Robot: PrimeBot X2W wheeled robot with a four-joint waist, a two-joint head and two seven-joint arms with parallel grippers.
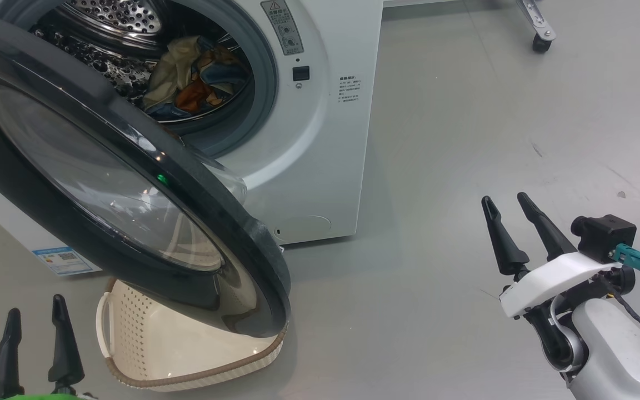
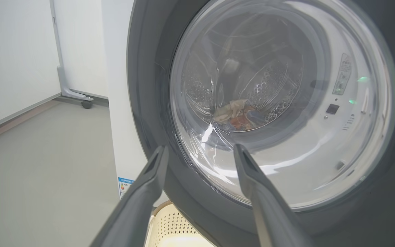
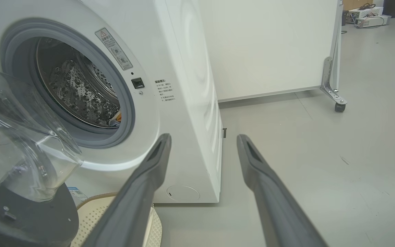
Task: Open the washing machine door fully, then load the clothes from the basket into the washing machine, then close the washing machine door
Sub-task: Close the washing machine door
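The washing machine door point(image 1: 231, 233) hangs half-open above the basket point(image 1: 136, 328), with the clothes point(image 1: 198, 78) lying in the drum of the washing machine point(image 1: 320, 139). The left pincer point(image 1: 36, 304) and right pincer point(image 1: 504, 197) gape, holding nothing. A grey warning-triangle sticker point(image 1: 282, 25) and a blue corner label point(image 1: 64, 260) carry print too small to read.

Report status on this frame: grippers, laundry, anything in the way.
Open, empty: left gripper, right gripper. In drum: clothes; basket bare where visible. Open door overhangs basket, faces left gripper.
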